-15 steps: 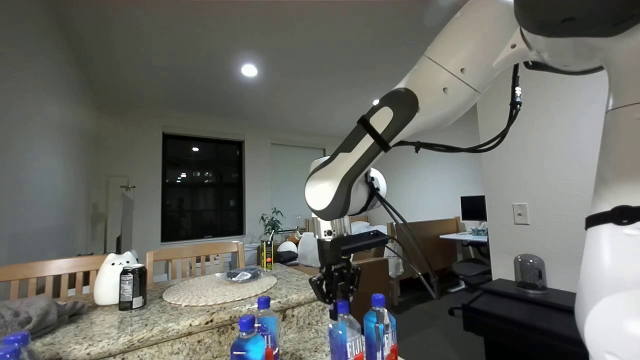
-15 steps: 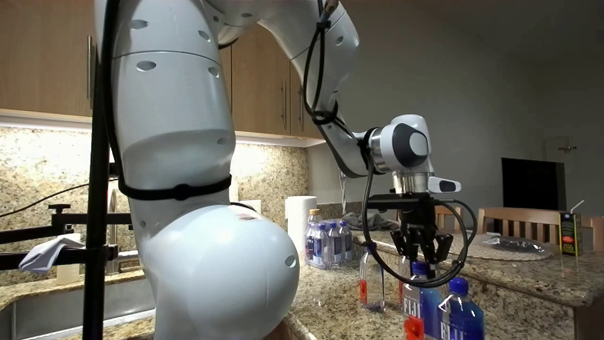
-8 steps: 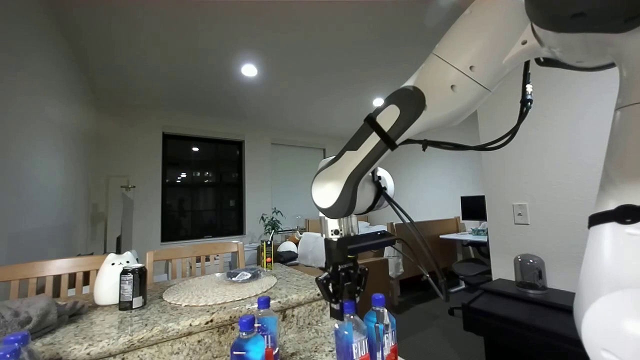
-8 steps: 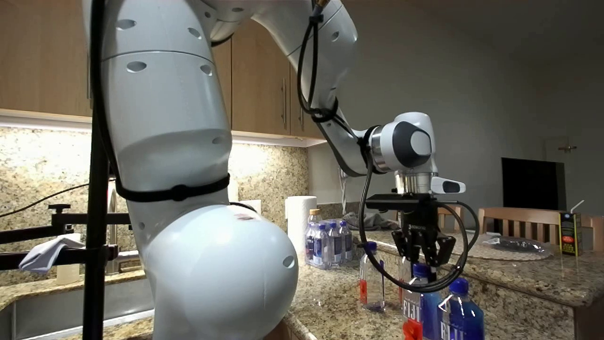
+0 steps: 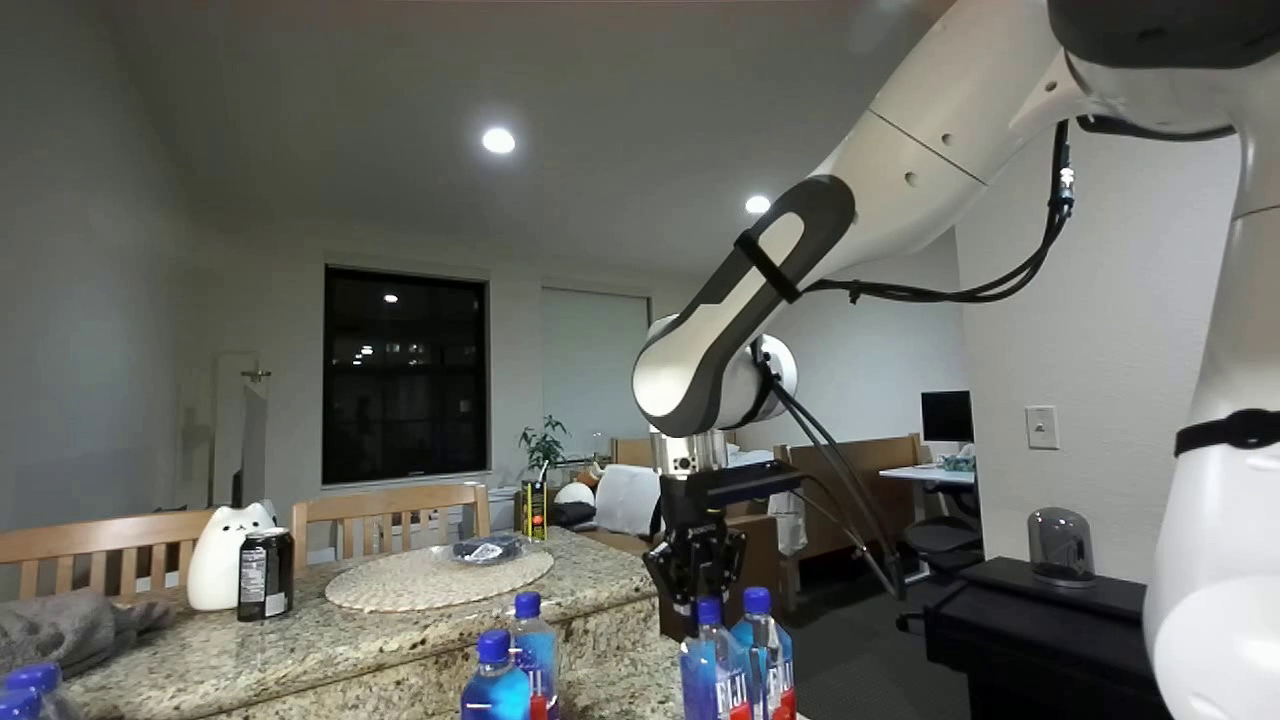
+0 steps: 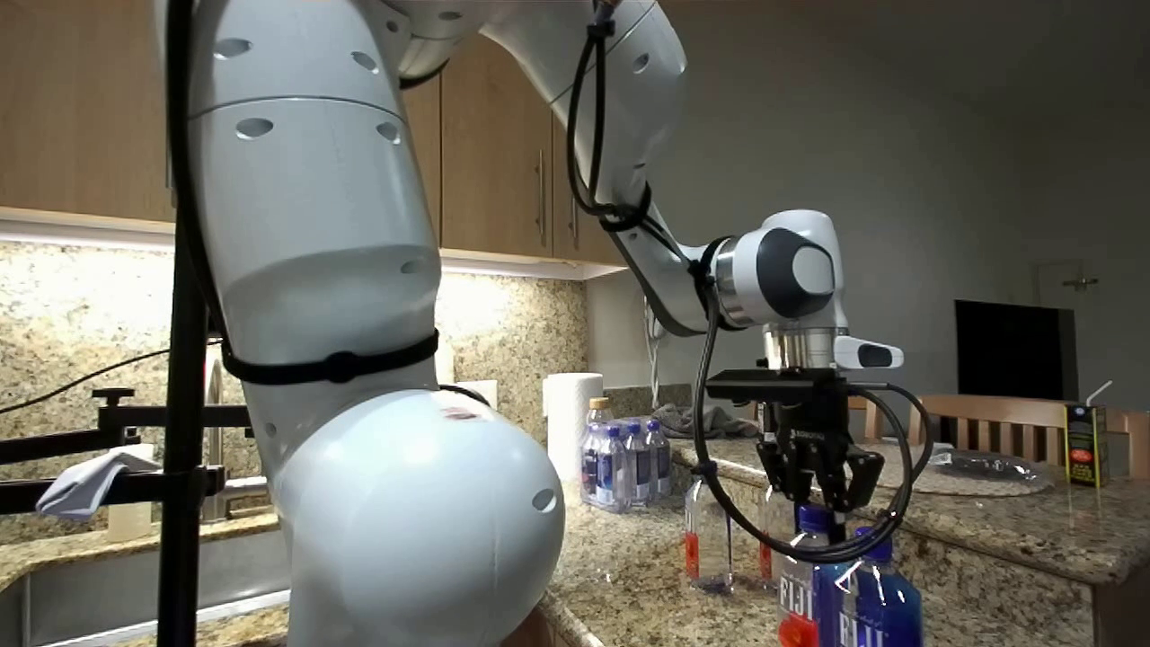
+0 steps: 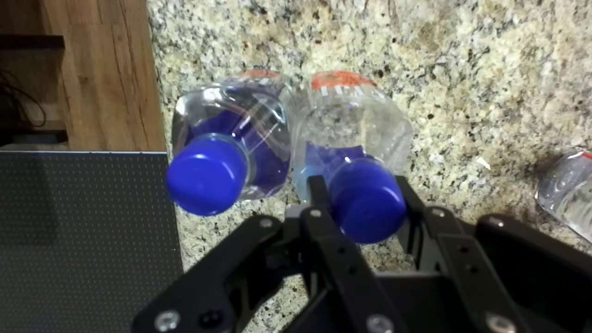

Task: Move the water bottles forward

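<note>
- Your gripper (image 7: 361,189) is clenched on the held bottle (image 7: 354,129), a finger on each side of its blue cap (image 7: 368,203)
- From that cap in the wrist view, the neighbour bottle (image 7: 236,134) stands at 9 o'clock, touching or just beside, you can't tell which; a third bottle (image 7: 569,194) shows in part at 3 o'clock, well apart
- Swing toward 9 and you may shove the neighbour bottle over the edge of the counter (image 7: 485,106), which lies just past it
- Mind your height: neither exterior view shows the held bottle's base, so if it rests on the counter a drag could trip it, and if it hangs, letting go would drop it
- A hold this high would likely let the body swing if you stop hard
- In an exterior view the cable loop (image 6: 835,553) hangs at cap level and might snag a bottle as you turn
- Clear, boxy plastic with rounded shoulders, glossy round caps, red-orange patches on the labels; speckled granite underneath, probably slick
</note>
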